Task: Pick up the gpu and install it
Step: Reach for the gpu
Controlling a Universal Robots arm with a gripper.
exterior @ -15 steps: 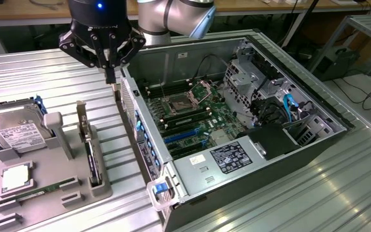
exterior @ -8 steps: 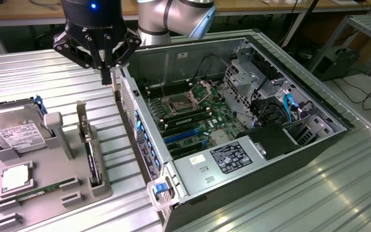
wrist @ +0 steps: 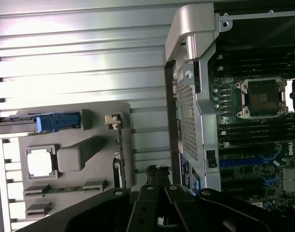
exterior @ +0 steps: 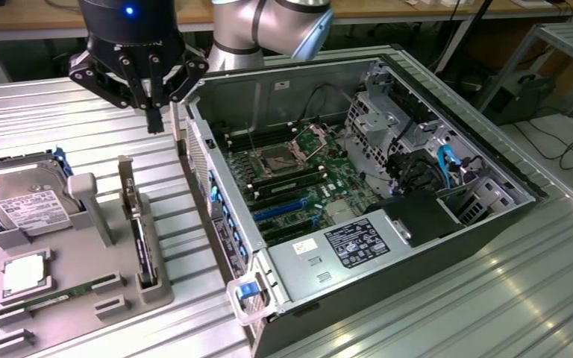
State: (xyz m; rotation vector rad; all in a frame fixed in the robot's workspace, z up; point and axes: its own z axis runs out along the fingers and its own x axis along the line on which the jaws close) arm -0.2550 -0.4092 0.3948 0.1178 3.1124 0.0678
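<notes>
Exterior view, gripper [exterior: 154,123] pressed together, empty, beside case [exterior: 277,86] edge, open strip between case and gpu [exterior: 144,250]

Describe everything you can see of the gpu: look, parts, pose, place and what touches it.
The gpu is a thin dark card, seen nearly edge-on, standing upright on its long edge in a slot of the grey tray. A pale metal bracket rises at its far end in the exterior view. Its faces barely show. It sits outside the case, between the case and the hard drive. Only the tray touches it; it is not yet picked up.
</notes>
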